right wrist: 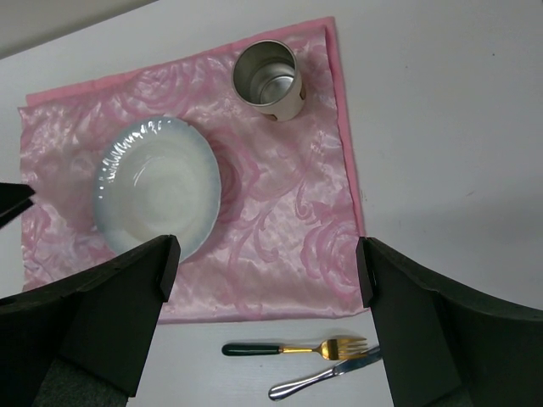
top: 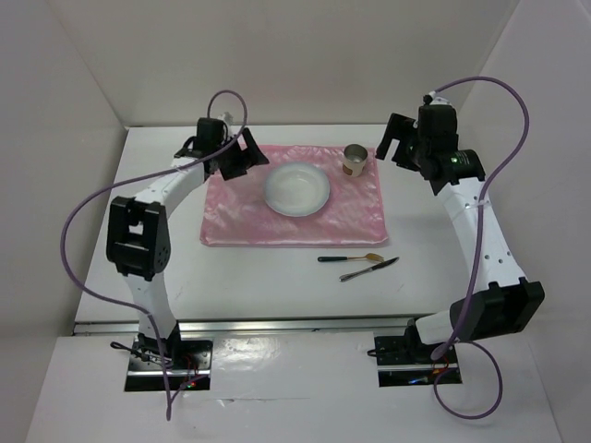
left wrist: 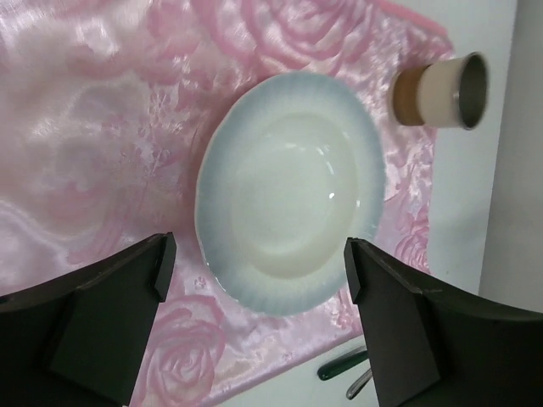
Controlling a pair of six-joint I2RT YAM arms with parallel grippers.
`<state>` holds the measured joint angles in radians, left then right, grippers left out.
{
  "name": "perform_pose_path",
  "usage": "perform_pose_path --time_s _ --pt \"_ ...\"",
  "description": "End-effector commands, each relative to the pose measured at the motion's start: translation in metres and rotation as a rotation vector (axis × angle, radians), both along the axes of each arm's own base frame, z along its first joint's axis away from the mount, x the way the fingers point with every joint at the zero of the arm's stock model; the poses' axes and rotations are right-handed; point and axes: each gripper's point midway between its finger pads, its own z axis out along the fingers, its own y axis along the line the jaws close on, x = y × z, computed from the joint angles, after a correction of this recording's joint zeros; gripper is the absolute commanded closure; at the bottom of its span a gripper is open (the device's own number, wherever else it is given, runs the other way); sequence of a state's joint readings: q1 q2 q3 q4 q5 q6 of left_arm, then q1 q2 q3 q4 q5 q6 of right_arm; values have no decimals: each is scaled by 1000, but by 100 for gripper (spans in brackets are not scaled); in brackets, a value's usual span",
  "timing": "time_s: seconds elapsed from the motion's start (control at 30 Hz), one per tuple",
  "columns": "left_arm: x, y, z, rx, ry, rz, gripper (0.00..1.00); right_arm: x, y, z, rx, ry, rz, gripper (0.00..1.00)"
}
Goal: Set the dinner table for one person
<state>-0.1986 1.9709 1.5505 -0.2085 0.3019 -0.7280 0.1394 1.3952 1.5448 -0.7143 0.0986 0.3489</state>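
On the white dinner table [top: 443,277] lies a shiny pink mat [top: 240,226]. A pale blue-white plate [top: 297,188] sits in its middle, also in the left wrist view [left wrist: 288,191] and the right wrist view [right wrist: 157,186]. A metal cup [top: 355,160] stands on the mat's far right corner [right wrist: 267,79]. A gold fork with a dark green handle [right wrist: 293,348] and a silver knife [right wrist: 327,379] lie on the table in front of the mat. My left gripper [top: 242,155] is open and empty above the mat's far left. My right gripper [top: 399,140] is open and empty, raised right of the cup.
White walls enclose the table at the back and both sides. The fork [top: 349,258] and knife [top: 367,269] lie close together, tips touching, right of centre. A metal rail [top: 277,323] runs along the near edge by the arm bases.
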Motion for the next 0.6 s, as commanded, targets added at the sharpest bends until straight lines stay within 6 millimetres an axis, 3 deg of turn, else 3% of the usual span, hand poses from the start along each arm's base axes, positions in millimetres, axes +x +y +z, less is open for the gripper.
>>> perform_pose_path --time_s 0.0,0.03,0.07,0.13,0.17,0.27,0.3,0.37,0.5,0.57 --pt "-13 2 78 135 -208 -47 0 -10 -8 22 -17 -55 -18 2" --pt "-22 -7 85 166 -234 -90 2 -12 -8 20 -19 -46 -18 2" --pt "-38 -30 97 180 -281 -164 4 -16 -9 18 -20 -39 -18 2" --pt "-65 -64 95 196 -325 -361 10 -24 -8 11 -6 -24 -16 2" --pt "-88 -90 92 211 -313 -452 10 -31 -8 12 4 -24 -22 2" --pt "-118 -126 65 290 -288 -617 13 -43 -14 4 30 3 -63 2" --pt "-142 -147 48 301 -271 -698 13 -48 -24 1 24 14 -116 2" --pt "-164 -169 32 338 -277 -772 14 -58 -38 -6 29 54 -214 2" --pt "-192 -204 11 365 -310 -879 18 -69 -52 -18 49 96 -315 2" --pt "-195 -211 -8 419 -312 -900 18 -73 -52 -21 47 107 -315 2"
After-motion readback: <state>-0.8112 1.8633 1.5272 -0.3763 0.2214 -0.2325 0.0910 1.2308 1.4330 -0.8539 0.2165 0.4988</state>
